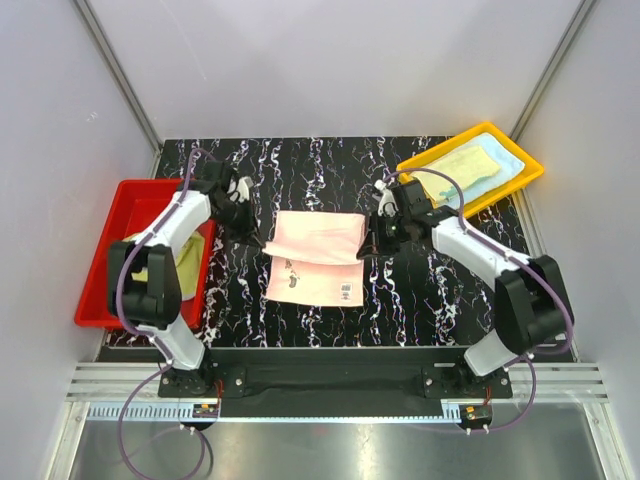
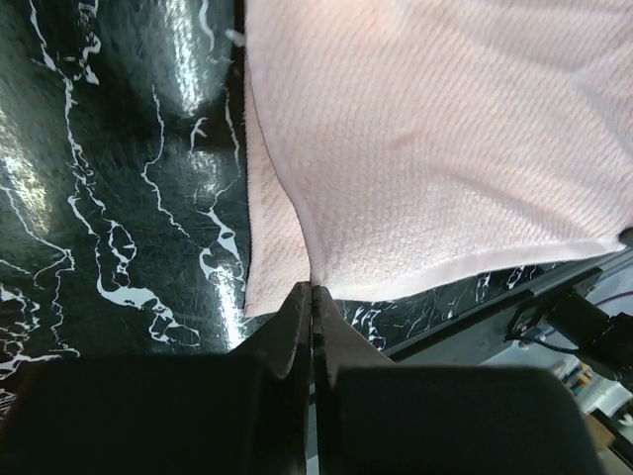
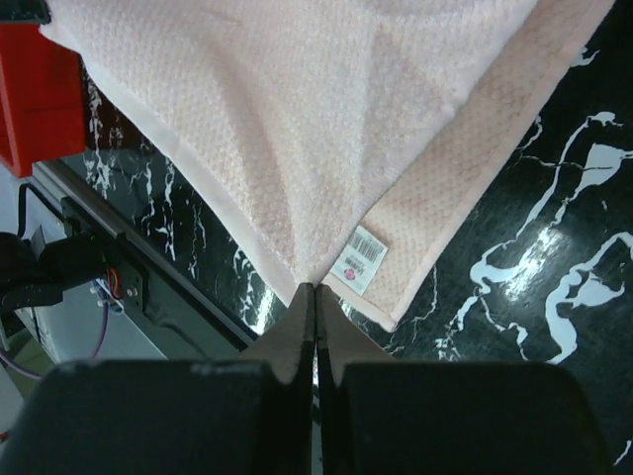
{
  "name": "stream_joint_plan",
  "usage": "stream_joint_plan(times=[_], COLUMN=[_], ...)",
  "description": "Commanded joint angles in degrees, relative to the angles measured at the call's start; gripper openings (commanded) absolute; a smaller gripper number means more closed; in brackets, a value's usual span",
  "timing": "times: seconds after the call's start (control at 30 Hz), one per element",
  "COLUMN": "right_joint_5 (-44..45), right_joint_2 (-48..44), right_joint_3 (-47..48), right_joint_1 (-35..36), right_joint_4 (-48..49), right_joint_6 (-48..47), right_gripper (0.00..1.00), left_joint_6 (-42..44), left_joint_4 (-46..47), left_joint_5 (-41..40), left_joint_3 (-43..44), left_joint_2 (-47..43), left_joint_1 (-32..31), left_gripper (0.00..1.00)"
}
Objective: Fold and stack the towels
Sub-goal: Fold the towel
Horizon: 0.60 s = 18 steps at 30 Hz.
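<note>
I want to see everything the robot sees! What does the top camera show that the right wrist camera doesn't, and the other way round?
Only the top camera shows the yellow tray with other towels in it, and the left gripper. Only the right wrist camera shows, up close, the right gripper pinching the pink towel by a corner, and the white label with a red mark. Both show that towel, the black marble table and the red tray.

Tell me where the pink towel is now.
In the top view the pink towel sits at the centre of the black marbled table, two corners pinched by the left gripper and the right gripper.
</note>
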Motion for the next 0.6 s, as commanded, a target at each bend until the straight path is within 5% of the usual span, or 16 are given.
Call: stream_joint_plan(times=[0.0, 0.2, 0.57], right_joint_5=[2.77, -0.2, -0.38], right_joint_2=[-5.17, -10.28, -6.06], right_joint_3=[-2.07, -15.34, -24.75], right_joint_1=[1.22, 2.44, 5.61], right_joint_4=[-5.11, 6.74, 20.02], right_joint_6=[-0.92, 4.79, 10.24], right_gripper=[0.0, 0.0, 0.0], left_joint_6=[-0.56, -2.32, -2.85], left_joint_4=[-2.91, 4.73, 7.46], left_joint_5=[-1.28, -0.75, -6.63], left_joint_3=[-2.0, -16.32, -20.83], left_joint_2=[-5.11, -6.7, -4.68], left_joint_1=[-1.61, -4.07, -6.45], left_gripper=[0.0, 0.0, 0.0])
